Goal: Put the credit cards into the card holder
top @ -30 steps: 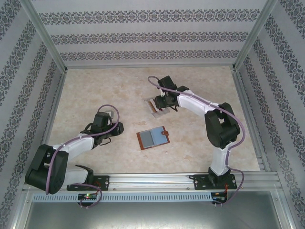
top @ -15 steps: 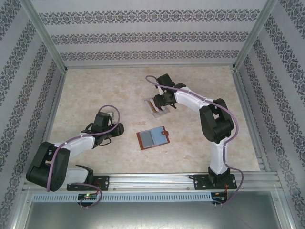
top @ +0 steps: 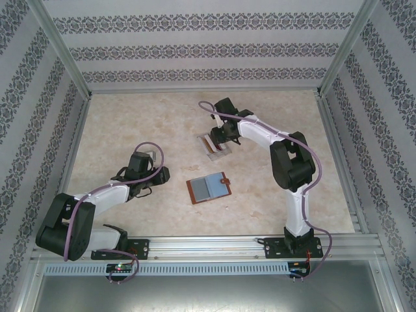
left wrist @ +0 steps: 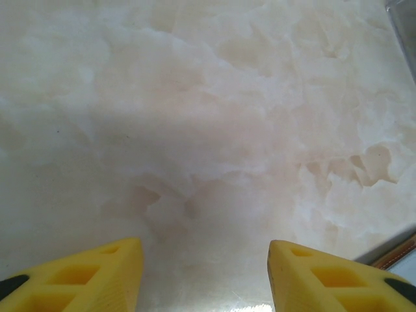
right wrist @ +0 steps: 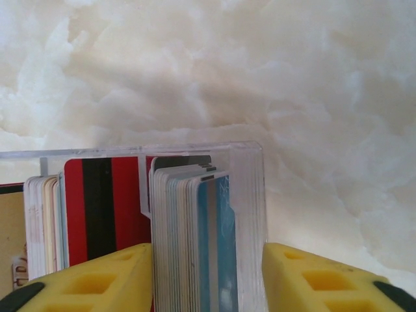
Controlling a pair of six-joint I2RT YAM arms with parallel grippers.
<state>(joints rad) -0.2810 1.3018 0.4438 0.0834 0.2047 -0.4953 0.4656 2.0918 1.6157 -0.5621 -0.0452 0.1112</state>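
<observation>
Early stage: the card holder lies open (seemingly unfilled). The right end effector straddles credit cards in the clear tray, grip uncertain; the left end effector stands open, empty.

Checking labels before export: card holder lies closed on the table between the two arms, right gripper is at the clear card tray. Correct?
One thing is off: the card holder lies open, not closed, with its grey inside facing up, as the top external view shows. The rest stands: it is on the table between the two arms, and the right gripper is at the clear card tray.
</observation>
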